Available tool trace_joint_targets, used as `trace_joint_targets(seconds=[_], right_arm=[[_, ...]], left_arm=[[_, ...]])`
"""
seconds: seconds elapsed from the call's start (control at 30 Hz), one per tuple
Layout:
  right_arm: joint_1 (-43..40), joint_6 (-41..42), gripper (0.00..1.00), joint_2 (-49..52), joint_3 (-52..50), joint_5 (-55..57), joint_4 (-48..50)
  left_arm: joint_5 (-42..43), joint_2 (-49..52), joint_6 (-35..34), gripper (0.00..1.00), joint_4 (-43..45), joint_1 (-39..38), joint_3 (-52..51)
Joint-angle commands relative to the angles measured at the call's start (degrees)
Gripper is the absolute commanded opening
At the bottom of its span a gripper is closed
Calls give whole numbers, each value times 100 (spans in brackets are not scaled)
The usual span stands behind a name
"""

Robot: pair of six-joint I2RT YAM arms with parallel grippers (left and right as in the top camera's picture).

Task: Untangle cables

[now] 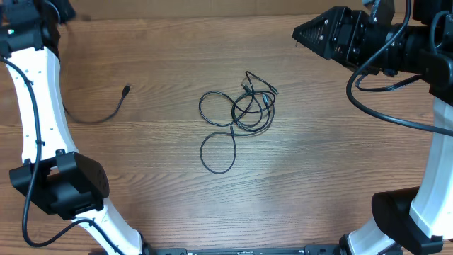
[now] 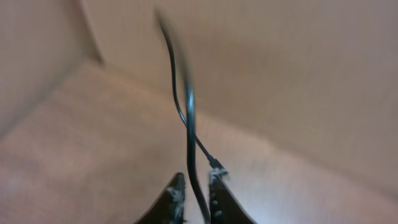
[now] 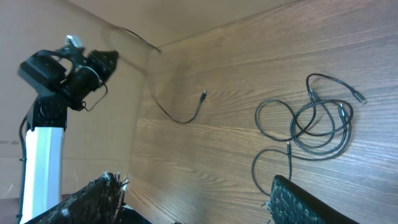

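Cables (image 1: 241,113) knotted in a heap; left gripper (image 2: 198,186) pinching loose cable (image 2: 189,124), right gripper (image 3: 198,190) gaping, empty.

I'm looking in on a robotics lab bench, not a home or a shop. Two white-and-black arms, the left arm (image 1: 35,106) and the right arm (image 1: 439,177), rise from the near corners of a wood-grain table (image 1: 163,205). A black rail (image 1: 241,251) runs along the near edge between their bases. Thick black cords (image 1: 396,119) loop in the open off the arms' joints, as on a working rig rather than a finished product. Plain tan boards (image 3: 56,18) meet at a corner behind the left arm and wall the table in like a test cell. A few thin black cables (image 1: 244,113) lie on the wood.
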Motion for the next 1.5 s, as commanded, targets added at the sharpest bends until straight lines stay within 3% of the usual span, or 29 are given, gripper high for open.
trace_joint_targets(seconds=[0.0, 0.17, 0.23, 0.3, 0.4, 0.47, 0.53, 0.57, 0.67, 0.73, 0.77, 0.8, 0.9, 1.0, 1.2, 1.33, 1.47], right_arm=[[28, -48, 76, -57, 72, 92, 13], [28, -50, 76, -57, 72, 92, 13], [28, -50, 76, -57, 72, 90, 13], [28, -48, 76, -57, 72, 90, 11], [28, -48, 76, -57, 72, 90, 13], [28, -50, 77, -57, 72, 90, 13], [28, -50, 77, -57, 72, 90, 13], [28, -50, 77, -57, 72, 90, 13], [28, -50, 77, -57, 72, 90, 11], [28, -50, 77, -57, 72, 90, 11], [28, -50, 77, -57, 72, 90, 11], [28, -50, 77, -57, 72, 90, 13], [31, -50, 77, -57, 72, 87, 11], [31, -50, 77, -57, 72, 90, 11], [31, -50, 81, -57, 72, 90, 11], [31, -50, 80, -57, 72, 90, 11], [28, -50, 81, -57, 72, 92, 13]], left_arm=[[-79, 39, 348, 16, -796, 24, 37], [-240, 127, 343, 4, -1908, 22, 35], [-175, 164, 339, 7, -2291, 20, 33], [111, 190, 308, 18, -2636, 20, 33], [745, 223, 299, 18, -3117, 20, 9], [1086, 227, 297, 29, -3475, 17, -76], [1226, 232, 297, 53, -3703, -2, -190], [1239, 232, 295, 58, -3827, -20, -271], [1215, 232, 271, 57, -4135, -68, -595], [1069, 232, 155, 82, -4218, -105, -907], [660, 232, -227, 94, -4197, -127, -1281], [411, 232, -470, 100, -4146, -131, -1484], [-153, 232, -1154, 100, -3792, -131, -2114], [-138, 232, -1259, 100, -3235, -129, -2715], [-155, 232, -157, 99, -1617, -175, -3659], [-136, 234, 706, 84, -748, -236, -4109], [-133, 234, 798, 61, -138, -247, -4389]])
